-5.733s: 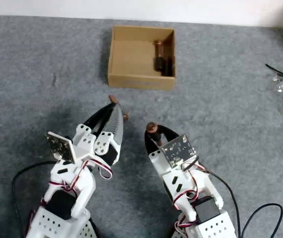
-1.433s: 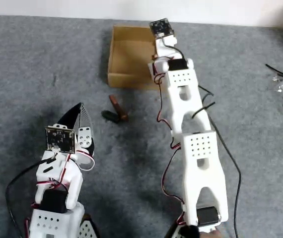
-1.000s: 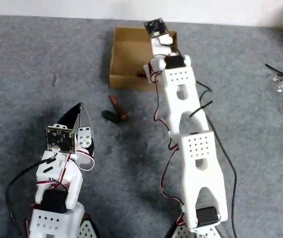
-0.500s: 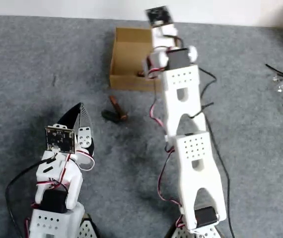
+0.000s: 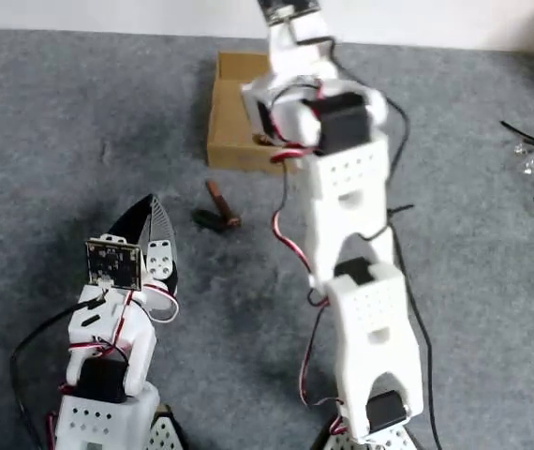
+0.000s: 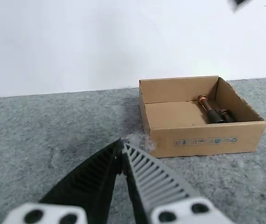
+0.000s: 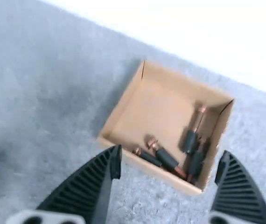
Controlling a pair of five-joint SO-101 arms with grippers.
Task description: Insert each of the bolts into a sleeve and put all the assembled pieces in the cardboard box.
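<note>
We had several assembled pieces (image 7: 190, 139) in the cardboard box (image 7: 154, 105) under our wide-open, empty right gripper (image 7: 170, 153); one bolt (image 5: 215, 198) and sleeve (image 5: 207, 218) lay unjoined beside it (left gripper (image 6: 122, 145) closed, empty, farther back).

The left arm (image 5: 108, 356) is seen folded back close to its base, with the wrist bent so that the left pincer (image 6: 122, 148) is pointed forward and slightly to the right. Its fingers (image 6: 147, 179), one dark and one pale, are pressed together tip to tip. The right arm (image 5: 361, 281) is stretched far forward from its base, its links lined up almost straight and its wrist lifted high. The right pincer (image 7: 169, 153) is tilted downward from there, and its two ribbed fingers (image 7: 95, 182) are spread wide apart.
</note>
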